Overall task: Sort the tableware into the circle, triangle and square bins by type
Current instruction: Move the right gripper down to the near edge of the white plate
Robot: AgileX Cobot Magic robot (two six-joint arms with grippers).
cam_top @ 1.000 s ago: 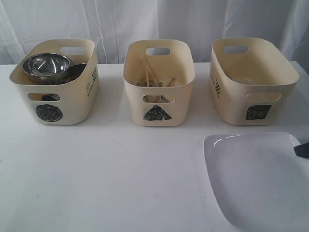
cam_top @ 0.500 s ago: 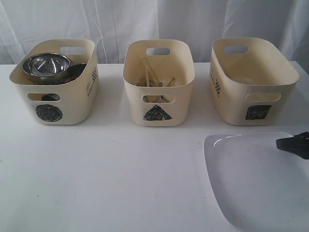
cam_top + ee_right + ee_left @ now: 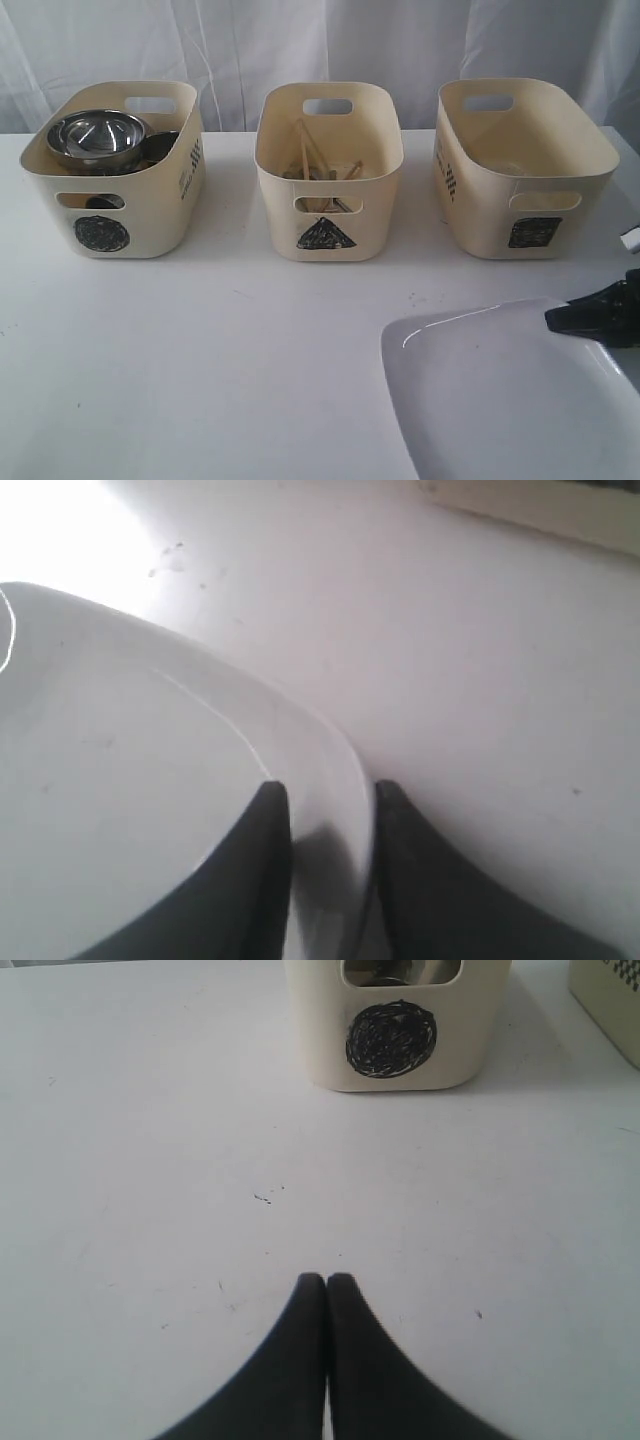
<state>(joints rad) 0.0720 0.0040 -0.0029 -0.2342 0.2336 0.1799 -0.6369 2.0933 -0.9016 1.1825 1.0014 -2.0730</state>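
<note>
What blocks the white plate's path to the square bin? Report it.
Nothing visible. Bare table lies between the white plate and the square bin, whose top is open. The right gripper clasps the plate's rim.

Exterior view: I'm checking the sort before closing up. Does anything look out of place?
Only the plate: it lies on the table at front right, outside every bin, with the right gripper straddling its rim. The steel bowl also sits high in the circle bin.
</note>
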